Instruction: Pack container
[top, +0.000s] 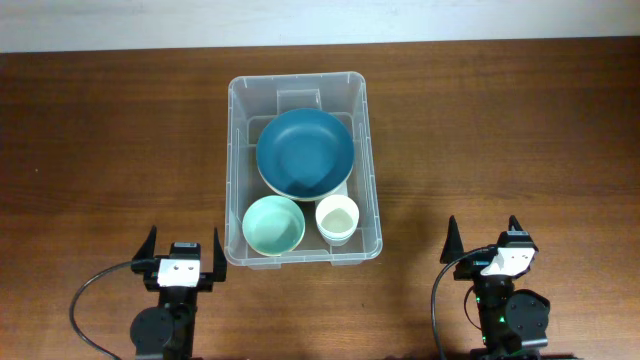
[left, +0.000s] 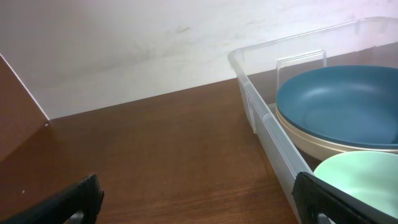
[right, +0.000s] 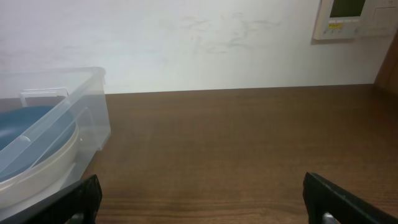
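the right gripper (right: 205, 208) is spread wide, with nothing between its dark fingertips (right: 81, 200) at 7 and 5 o'clock. the clear container (right: 87, 118) sits on the brown table (right: 249, 143) at 9 o'clock, holding a blue dish (right: 25, 124) stacked on a cream dish (right: 46, 163). a control panel (right: 354, 18) hangs on the white wall (right: 186, 43) at 1 o'clock.

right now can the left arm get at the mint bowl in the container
Probably yes: the mint bowl sits in the near-left corner of the container, uncovered, just beyond the open left end effector; only the wall lies between.
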